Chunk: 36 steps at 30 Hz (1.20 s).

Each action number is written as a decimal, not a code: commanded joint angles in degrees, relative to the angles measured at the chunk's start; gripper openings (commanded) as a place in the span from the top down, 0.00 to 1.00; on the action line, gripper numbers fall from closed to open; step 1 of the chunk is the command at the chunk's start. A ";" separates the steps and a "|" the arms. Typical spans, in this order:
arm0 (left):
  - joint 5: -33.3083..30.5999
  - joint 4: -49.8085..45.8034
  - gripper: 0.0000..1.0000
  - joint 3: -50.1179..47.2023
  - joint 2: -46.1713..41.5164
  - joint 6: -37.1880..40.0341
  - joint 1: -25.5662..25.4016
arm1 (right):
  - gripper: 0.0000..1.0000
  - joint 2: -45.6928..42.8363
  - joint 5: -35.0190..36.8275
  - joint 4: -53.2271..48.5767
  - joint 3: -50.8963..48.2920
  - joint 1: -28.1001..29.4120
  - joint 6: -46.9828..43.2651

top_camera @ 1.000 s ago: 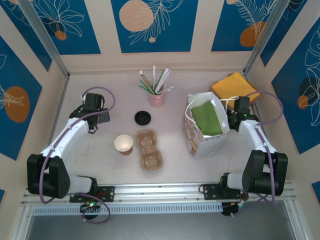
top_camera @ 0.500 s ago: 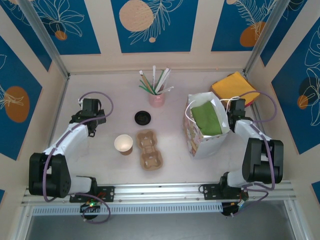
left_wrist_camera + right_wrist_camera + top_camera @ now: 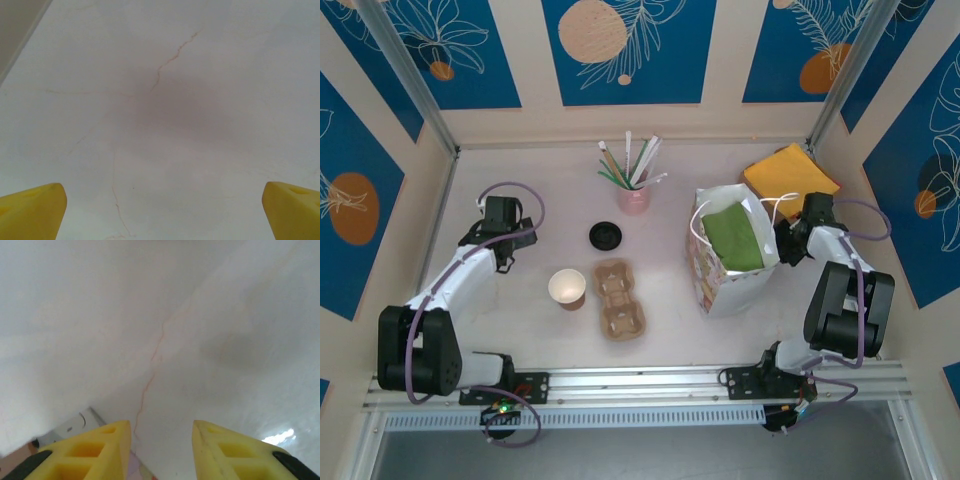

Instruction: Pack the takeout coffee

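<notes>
Beside the white bag (image 3: 722, 285), the right gripper (image 3: 160, 429) has drawn its fingers closer, a gap left between; the left gripper (image 3: 165, 195) stays wide apart over the counter (image 3: 170, 100)

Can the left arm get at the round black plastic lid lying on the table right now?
Probably yes. The left end effector hangs open above bare white table, and the round black plastic lid lies flat to its right with nothing between them.
</notes>
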 commanded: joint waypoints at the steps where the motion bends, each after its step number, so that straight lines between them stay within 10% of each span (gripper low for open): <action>1: 2.67 -1.23 0.00 1.52 -0.37 -0.60 0.38 | 0.66 -0.99 -5.20 -3.13 -2.69 0.80 5.43; 36: 2.56 -1.12 0.00 0.17 -1.39 -0.69 0.38 | 0.73 -1.51 -6.26 -0.57 -11.10 18.66 21.48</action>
